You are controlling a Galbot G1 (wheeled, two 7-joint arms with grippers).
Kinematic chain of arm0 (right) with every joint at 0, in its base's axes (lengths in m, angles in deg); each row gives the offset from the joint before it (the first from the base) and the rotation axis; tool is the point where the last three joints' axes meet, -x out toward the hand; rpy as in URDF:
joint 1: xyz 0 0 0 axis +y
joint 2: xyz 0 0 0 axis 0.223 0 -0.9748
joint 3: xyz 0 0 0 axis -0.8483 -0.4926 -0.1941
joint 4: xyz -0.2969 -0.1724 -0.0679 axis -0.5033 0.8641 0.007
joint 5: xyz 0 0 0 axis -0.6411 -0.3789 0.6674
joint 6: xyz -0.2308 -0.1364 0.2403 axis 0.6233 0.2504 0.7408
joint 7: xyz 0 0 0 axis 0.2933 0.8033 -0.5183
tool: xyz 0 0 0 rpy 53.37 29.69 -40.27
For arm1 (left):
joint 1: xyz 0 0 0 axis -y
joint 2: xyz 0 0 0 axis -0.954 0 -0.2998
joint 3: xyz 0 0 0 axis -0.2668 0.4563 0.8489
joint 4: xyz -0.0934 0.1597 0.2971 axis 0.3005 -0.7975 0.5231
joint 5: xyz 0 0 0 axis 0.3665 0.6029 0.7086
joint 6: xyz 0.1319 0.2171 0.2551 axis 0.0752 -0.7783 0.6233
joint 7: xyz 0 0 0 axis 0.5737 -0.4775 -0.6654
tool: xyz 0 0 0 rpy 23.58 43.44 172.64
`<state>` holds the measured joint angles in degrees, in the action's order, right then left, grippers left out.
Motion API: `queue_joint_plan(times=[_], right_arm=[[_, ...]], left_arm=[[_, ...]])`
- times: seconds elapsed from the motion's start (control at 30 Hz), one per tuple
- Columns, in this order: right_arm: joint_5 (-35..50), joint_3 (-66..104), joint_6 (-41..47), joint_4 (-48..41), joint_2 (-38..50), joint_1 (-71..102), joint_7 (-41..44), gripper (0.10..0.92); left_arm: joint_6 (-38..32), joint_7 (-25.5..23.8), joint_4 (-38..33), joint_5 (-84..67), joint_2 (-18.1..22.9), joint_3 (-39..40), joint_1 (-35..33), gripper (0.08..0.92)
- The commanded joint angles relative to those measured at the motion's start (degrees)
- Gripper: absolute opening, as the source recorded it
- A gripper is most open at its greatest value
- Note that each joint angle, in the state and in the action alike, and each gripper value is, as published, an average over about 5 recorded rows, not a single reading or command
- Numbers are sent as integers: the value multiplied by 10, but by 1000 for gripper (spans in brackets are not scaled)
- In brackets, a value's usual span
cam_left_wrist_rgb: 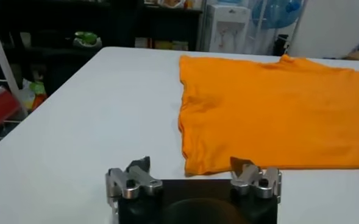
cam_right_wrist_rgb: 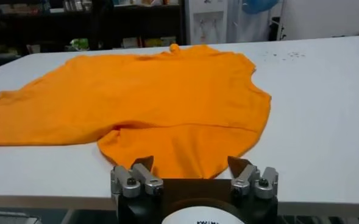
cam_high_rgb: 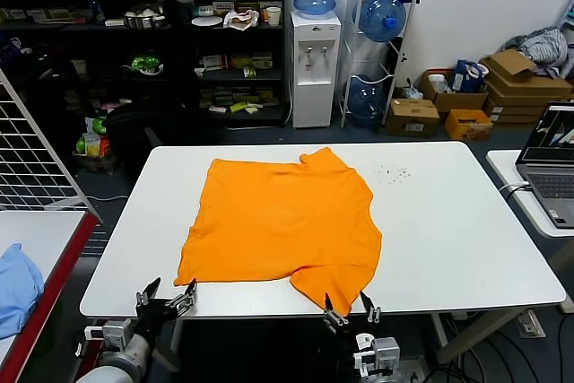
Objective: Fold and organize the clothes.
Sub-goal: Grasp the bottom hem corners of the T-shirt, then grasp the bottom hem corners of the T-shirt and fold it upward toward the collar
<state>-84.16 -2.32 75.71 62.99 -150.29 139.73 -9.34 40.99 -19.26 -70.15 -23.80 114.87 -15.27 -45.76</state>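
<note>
The T-shirt (cam_high_rgb: 280, 221) lies spread flat on the white table (cam_high_rgb: 448, 230), plain orange side up, sideways to the robot: one sleeve points toward the far edge, the other sleeve reaches the near edge. The cloth is mostly smooth, with light wrinkles along its left hem.

The right gripper (cam_high_rgb: 351, 309) hovers at the near table edge, straight in front of the near sleeve, its fingers spread apart and holding nothing. In the right wrist view the sleeve (cam_right_wrist_rgb: 185, 149) lies just beyond the gripper (cam_right_wrist_rgb: 192, 167), between the lines of its two fingertips, without clearly touching them.

The left gripper (cam_high_rgb: 167, 298) also sits at the near edge, released and empty, its fingers parted. The shirt's near-left corner lies just ahead of it and toward its right finger; in the left wrist view that corner (cam_left_wrist_rgb: 197, 161) is close to the gripper (cam_left_wrist_rgb: 191, 170) but apart from it.

Well beyond both grippers, past the shirt, a patch of small dark specks (cam_high_rgb: 392, 172) marks the tabletop. Far to the left of the left gripper, a blue cloth (cam_high_rgb: 16, 286) rests on a separate red-edged table (cam_high_rgb: 54, 248). Far to the right, a laptop (cam_high_rgb: 552, 163) stands open on another table.
</note>
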Motion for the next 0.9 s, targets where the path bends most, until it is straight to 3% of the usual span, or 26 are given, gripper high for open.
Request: queue_joint_plan(times=[0.03, 0.5, 0.73, 0.9], right_arm=[[-5, -4, 4, -3, -3, -2, -2, 571], [9, 6, 11, 4, 1, 4, -6, 165], [23, 10, 8, 20, 8, 12, -5, 122], [36, 17, 1, 61, 37, 45, -8, 122]], left_arm=[[5, 1, 10, 0, -2, 20, 15, 701], [4, 3, 0, 1, -1, 21, 5, 302], [4, 7, -21, -4, -3, 13, -9, 113], [4, 14, -57, -20, -11, -2, -35, 93]])
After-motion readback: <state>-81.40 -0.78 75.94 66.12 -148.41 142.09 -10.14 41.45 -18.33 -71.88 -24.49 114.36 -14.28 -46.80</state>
